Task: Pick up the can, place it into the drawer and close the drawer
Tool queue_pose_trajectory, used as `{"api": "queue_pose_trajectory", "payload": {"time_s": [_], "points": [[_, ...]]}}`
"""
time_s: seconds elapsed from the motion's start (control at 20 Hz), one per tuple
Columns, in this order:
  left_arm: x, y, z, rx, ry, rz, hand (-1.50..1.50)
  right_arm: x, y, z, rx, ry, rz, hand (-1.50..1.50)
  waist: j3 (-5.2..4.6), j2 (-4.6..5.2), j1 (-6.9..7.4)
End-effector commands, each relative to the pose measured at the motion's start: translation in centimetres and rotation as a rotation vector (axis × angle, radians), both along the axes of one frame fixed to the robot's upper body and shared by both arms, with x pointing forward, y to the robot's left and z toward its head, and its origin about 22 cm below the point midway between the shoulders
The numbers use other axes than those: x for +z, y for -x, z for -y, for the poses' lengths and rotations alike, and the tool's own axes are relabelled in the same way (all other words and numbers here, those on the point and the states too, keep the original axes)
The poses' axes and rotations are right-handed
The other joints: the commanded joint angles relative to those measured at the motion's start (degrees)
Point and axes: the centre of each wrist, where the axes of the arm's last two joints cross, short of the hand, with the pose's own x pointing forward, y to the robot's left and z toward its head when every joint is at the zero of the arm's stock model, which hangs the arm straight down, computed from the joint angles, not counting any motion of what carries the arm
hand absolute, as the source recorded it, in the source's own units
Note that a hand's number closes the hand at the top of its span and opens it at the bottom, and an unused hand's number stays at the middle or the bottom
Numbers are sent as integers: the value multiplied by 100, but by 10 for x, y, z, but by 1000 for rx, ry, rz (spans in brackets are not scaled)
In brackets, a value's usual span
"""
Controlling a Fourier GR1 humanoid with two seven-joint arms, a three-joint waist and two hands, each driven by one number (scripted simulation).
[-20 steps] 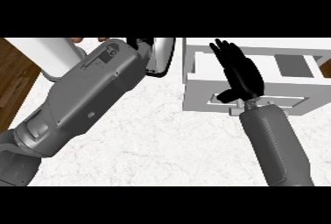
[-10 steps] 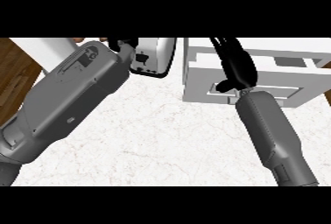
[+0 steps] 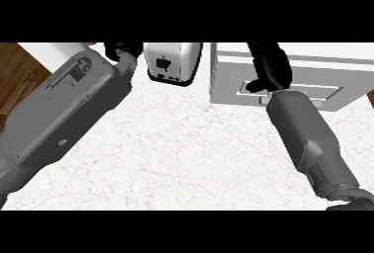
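Observation:
No can shows in the head view. The white drawer unit (image 3: 321, 74) stands at the upper right of the marble counter. My right hand (image 3: 268, 62) lies over the unit's left part, seen edge-on with its fingers straight and reaching past the top of the view; it holds nothing that I can see. My left forearm (image 3: 66, 108) fills the left side. Only a small part of the left hand (image 3: 120, 49) shows at the top edge, beside a silver toaster. Whether the drawer stands open cannot be told from here.
A silver toaster (image 3: 173, 62) with a black front sits at the top centre, between my two hands. Wooden floor (image 3: 15, 74) shows beyond the counter's left edge. White marble counter (image 3: 190, 148) spreads across the middle between the forearms.
My right hand has moved further over the drawer unit and turned edge-on. The left forearm has moved to the left, drawing its hand away from the toaster.

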Motion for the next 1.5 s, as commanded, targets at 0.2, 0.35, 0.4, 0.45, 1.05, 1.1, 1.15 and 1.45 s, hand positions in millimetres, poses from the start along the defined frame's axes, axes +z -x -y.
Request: {"api": "queue_pose_trajectory", "payload": {"time_s": [0.2, 0.35, 0.4, 0.45, 1.05, 1.1, 1.15, 1.45], "points": [[17, 7, 10, -20, -17, 24, -150, 19, -17, 6, -43, -19, 64, -150, 66, 133, 94], [6, 8, -15, -16, -10, 1, -150, 36, -25, 5, -66, -12, 78, -150, 56, 124, 133], [9, 15, 0, -32, -12, 20, -150, 44, -27, 8, -58, -8, 75, -150, 59, 109, 160], [7, 15, -10, -18, -19, 12, -150, 52, -30, 11, -91, 4, 76, -150, 56, 117, 233], [25, 21, -14, -54, 2, 17, -150, 70, -37, -11, 57, -189, -23, -150, 75, 172, 308], [12, 24, -9, -56, -8, -1, -150, 74, -39, -13, 75, -276, -40, -150, 79, 162, 295], [13, 24, -12, -47, 0, 3, -150, 76, -39, -15, 71, -359, -49, -150, 81, 150, 275], [20, 23, -16, -45, -10, 3, -150, 89, -43, -13, 134, -670, -97, -150, 82, 143, 168]]}}
